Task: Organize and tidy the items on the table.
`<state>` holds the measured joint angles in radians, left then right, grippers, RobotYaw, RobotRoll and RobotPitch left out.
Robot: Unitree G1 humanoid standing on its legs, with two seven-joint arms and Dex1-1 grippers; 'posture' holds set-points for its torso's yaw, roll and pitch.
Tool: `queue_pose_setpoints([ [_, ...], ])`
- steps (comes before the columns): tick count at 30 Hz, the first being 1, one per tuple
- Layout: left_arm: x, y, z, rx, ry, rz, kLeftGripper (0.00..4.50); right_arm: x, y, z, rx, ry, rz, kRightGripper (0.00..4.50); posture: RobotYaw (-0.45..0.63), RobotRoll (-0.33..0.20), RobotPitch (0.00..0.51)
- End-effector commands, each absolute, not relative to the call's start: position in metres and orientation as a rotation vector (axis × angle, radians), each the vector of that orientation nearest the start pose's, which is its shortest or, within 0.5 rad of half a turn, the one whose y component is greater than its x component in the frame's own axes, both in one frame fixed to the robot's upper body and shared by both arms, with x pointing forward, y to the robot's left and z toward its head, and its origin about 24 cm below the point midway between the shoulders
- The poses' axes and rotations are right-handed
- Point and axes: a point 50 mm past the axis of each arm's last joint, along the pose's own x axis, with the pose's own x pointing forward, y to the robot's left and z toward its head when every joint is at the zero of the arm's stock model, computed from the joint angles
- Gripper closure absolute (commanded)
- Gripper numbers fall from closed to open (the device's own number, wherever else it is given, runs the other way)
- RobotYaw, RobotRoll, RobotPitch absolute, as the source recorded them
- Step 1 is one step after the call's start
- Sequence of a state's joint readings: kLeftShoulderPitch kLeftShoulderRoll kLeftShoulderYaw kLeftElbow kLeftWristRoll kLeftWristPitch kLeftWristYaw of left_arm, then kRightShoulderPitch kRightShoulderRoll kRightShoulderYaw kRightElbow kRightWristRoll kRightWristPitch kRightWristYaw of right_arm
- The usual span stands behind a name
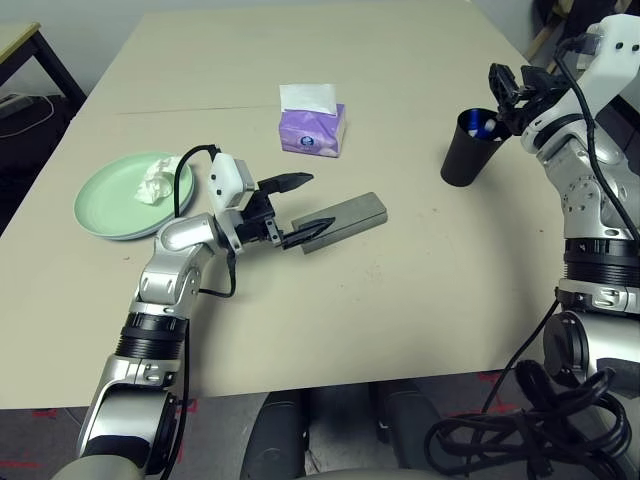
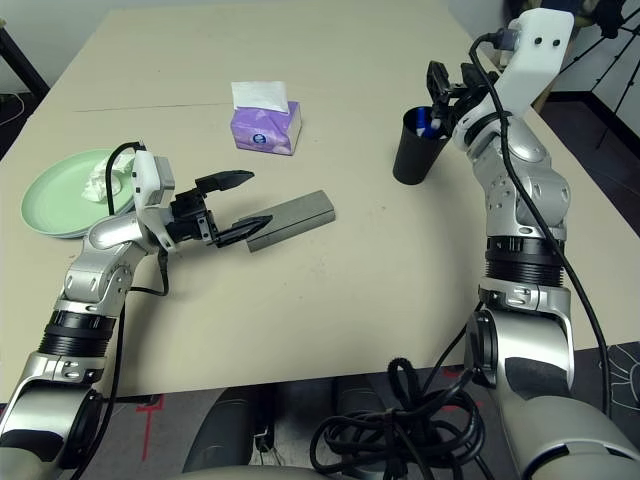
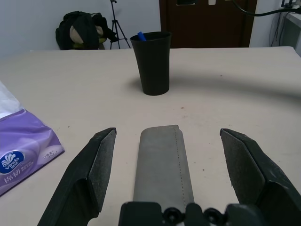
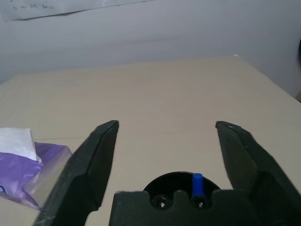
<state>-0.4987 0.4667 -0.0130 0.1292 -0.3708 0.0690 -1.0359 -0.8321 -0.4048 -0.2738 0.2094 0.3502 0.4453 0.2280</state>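
Pen [image 4: 197, 183] tip blue inside cup [image 1: 468, 148]; head views show plate [image 1: 110, 205] w/ tissue [image 1: 158, 180].

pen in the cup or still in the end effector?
In the cup. The blue pen stands inside the upright black cup; the right end effector hangs open above it, fingers apart, holding nothing.

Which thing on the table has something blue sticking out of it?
The tall black plastic cup on the robot's right: a blue pen pokes above its rim.
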Motion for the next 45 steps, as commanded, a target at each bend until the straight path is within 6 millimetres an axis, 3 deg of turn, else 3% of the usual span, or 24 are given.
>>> queue_pose_setpoints([
  [1, 0.312, 0.172, 0.161, 0.208, -0.218, -0.996, 0.00, 0.353, -0.210, 0.238, 0.020, -0.343, 0.291, 0.03, 0.00, 0.000, 0.100],
  [6, 0.330, 0.188, 0.173, 0.164, -0.276, -0.638, 0.00, 0.344, -0.210, 0.212, -0.004, -0.415, 0.316, 0.03, 0.02, 0.000, 0.098],
  [10, 0.332, 0.203, 0.172, 0.040, -0.303, -0.346, 0.00, 0.335, -0.205, 0.183, 0.012, -0.406, 0.343, 0.03, 0.04, 0.000, 0.095],
  [14, 0.324, 0.217, 0.158, -0.040, -0.271, -0.173, 0.00, 0.325, -0.205, 0.152, 0.022, -0.322, 0.327, 0.03, 0.05, 0.000, 0.097],
  [19, 0.309, 0.243, 0.134, -0.106, -0.220, 0.107, 0.00, 0.316, -0.209, 0.128, 0.057, -0.230, 0.263, 0.03, 0.05, 0.000, 0.095],
  [31, 0.290, 0.270, 0.114, -0.058, -0.143, 0.181, 0.00, 0.313, -0.239, 0.125, 0.015, -0.200, 0.169, 0.03, 0.02, 0.000, 0.097],
  [45, 0.275, 0.272, 0.113, -0.008, -0.175, 0.111, 0.00, 0.318, -0.235, 0.120, 0.064, -0.193, 0.043, 0.03, 0.04, 0.000, 0.098],
])
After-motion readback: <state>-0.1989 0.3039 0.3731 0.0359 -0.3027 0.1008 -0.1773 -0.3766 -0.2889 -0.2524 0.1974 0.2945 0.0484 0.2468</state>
